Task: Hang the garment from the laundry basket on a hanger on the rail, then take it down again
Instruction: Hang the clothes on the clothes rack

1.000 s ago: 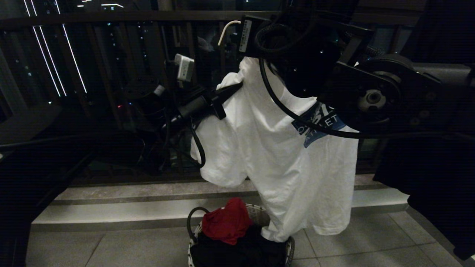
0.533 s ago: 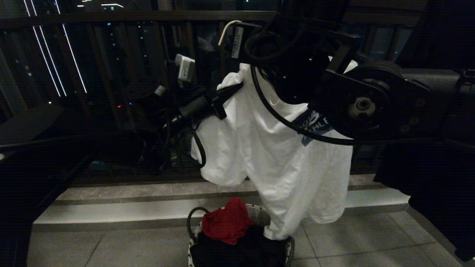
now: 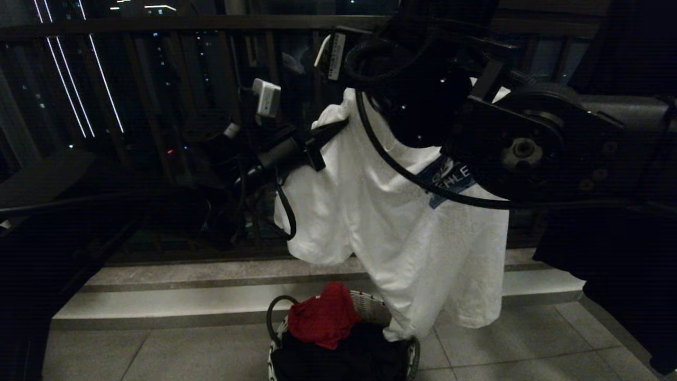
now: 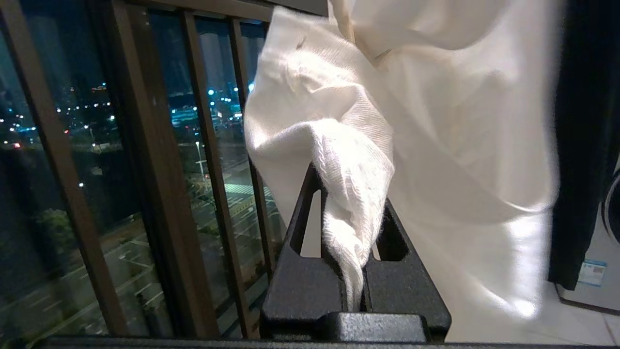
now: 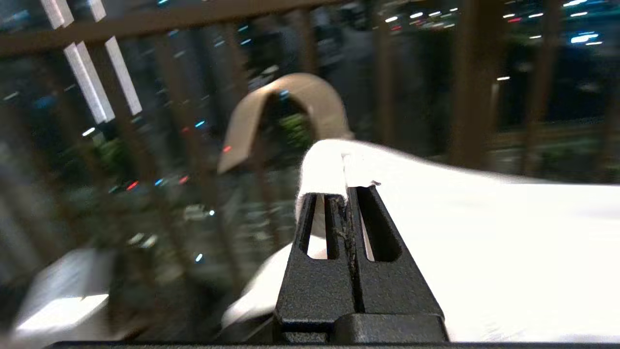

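The garment (image 3: pixel 402 238), a white T-shirt with a blue chest graphic (image 3: pixel 449 180), hangs in the air in front of the dark balcony railing. My left gripper (image 3: pixel 338 126) is shut on a bunched fold at its left shoulder; in the left wrist view the cloth (image 4: pixel 353 160) runs down between the fingers of the left gripper (image 4: pixel 349 191). My right gripper (image 5: pixel 346 189) is shut on the top edge of the garment (image 5: pixel 484 242), just below the hanger's curved hook (image 5: pixel 286 106). That hook (image 3: pixel 321 48) pokes out beside the right arm (image 3: pixel 518 148). The laundry basket (image 3: pixel 411 357) stands on the floor below. The rail is out of view.
A red cloth (image 3: pixel 323 317) and a black garment (image 3: pixel 338 357) lie in the basket. Behind runs the balcony railing (image 3: pixel 158 24), with a stone step (image 3: pixel 211 296) at its foot. Dark cloth (image 3: pixel 624 254) hangs at the right.
The right arm has shifted a little to the left with the shirt's top. The shirt has swung slightly and the arm hides more of the graphic. The left gripper has kept still.
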